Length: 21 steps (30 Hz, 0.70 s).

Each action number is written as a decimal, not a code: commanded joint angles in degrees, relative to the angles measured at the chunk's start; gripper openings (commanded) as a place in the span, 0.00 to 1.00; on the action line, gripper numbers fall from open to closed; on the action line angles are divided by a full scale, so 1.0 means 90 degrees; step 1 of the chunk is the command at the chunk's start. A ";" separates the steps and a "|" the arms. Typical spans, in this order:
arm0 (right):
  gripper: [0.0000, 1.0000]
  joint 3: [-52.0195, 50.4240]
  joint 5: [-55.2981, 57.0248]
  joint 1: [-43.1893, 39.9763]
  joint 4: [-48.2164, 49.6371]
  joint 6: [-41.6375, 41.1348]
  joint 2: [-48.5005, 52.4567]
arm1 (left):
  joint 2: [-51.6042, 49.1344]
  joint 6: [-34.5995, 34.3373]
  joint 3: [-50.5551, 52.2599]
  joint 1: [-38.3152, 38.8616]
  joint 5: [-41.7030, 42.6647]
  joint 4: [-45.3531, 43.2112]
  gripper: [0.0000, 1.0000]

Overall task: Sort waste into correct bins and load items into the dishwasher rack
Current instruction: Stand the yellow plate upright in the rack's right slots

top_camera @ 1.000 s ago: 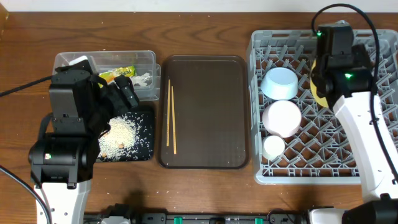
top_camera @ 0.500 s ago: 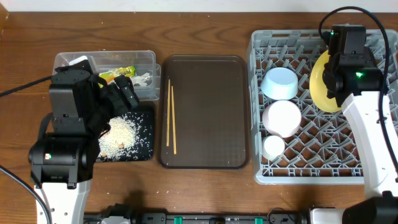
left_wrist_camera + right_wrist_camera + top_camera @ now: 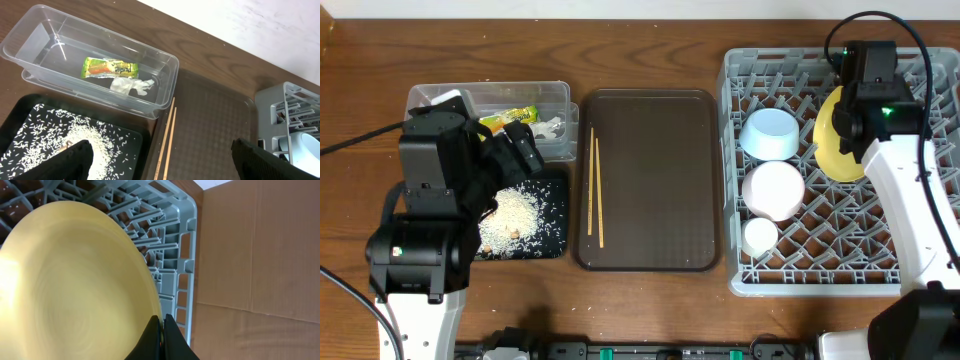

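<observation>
- Brown wooden tabletop [image 3: 650, 40] underneath, with the bins at the left, a brown serving tray [image 3: 660, 180] in the middle and the dishwasher rack [image 3: 820, 275] at the right.
- Looks finished on the waste side: snack wrapper [image 3: 107, 68] and paper napkin [image 3: 131, 85] lying together in the clear tub [image 3: 30, 25], rice scraps [image 3: 515, 215] heaped and scattered in the black tray [image 3: 558, 250] just beside it.
- Counts three items already in the rack's left half: light blue bowl [image 3: 770, 133], white bowl [image 3: 773, 188] next to it, small white cup [image 3: 759, 235] nearest the front edge.
- Catches the yellow plate [image 3: 840, 155] partway through placement: pinched at its rim by the right jaws, closed tight on it, tilted on edge over the rack's right half.
- Cannot tell whether seated between pegs or hanging just above them.
- Leaves the two chopsticks [image 3: 596, 190] lying side by side along the left edge of the serving tray, well apart from both arms.
- Left jaws spread wide and empty, poised above the black tray and the tub's near corner.
- Judged remaining: releasing the plate once it is upright among the pegs, then carrying the chopsticks across to the rack; nothing else seems outstanding.
</observation>
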<state>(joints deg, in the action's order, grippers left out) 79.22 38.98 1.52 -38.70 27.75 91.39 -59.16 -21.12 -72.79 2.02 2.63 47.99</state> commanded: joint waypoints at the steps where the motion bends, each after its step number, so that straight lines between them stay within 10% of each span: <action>1: 0.01 0.0066 -0.0015 -0.0041 0.0245 0.0041 0.0070 | 0.0000 0.0058 -0.0092 -0.0027 -0.0010 0.0000 0.91; 21: 0.01 0.0063 -0.0223 -0.0044 0.0612 -0.0083 0.0209 | 0.0000 0.0058 -0.0092 -0.0027 -0.0010 0.0000 0.91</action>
<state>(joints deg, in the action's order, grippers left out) 79.22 37.15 1.52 -33.36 27.73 92.40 -59.16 -21.12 -72.79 2.02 2.63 47.99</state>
